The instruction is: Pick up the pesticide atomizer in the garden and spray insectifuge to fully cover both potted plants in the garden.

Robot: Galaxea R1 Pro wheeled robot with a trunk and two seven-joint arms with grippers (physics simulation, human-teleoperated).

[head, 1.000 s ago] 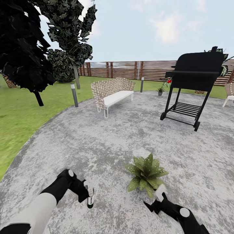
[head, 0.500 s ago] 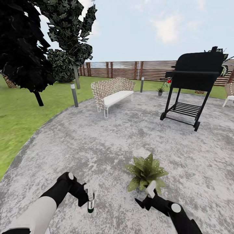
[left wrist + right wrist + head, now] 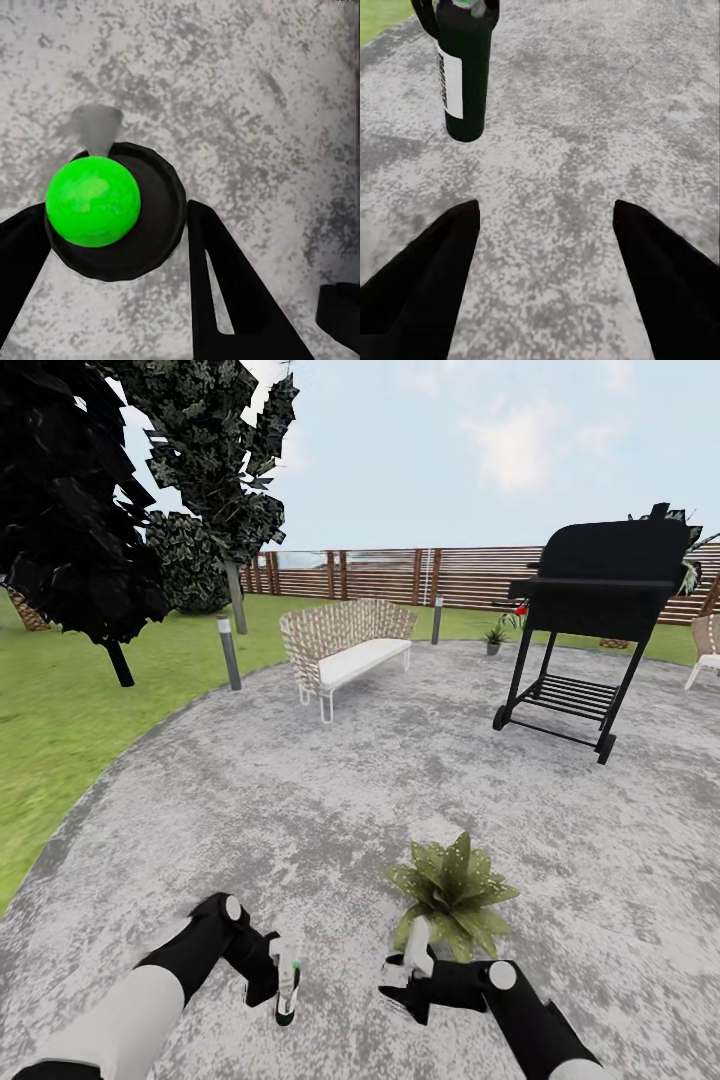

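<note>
- Left hand is closed around the pesticide atomizer, holding it upright off the paving, so the pick-up part of the task looks done.
- From the left wrist view, the bottle's bright green top sits between the two dark fingers, which press against its black collar.
- Right hand is empty, its fingers spread wide apart; in the right wrist view the atomizer hangs ahead of it, dark body with a white label, above bare grey paving.
- Nearest potted plant stands on the paving just beyond the right hand, near the atomizer but apart from it. Its leaves show pale flecks, but I cannot tell whether these are insectifuge or the leaf pattern.
- A second small potted plant stands far off by the paving's edge, near the grill and the fence; it is too small to judge.
- My reading: spraying of the near plant is the step in hand, its coverage is unconfirmed, and the far plant is left, which would need a drive across the paving.
</note>
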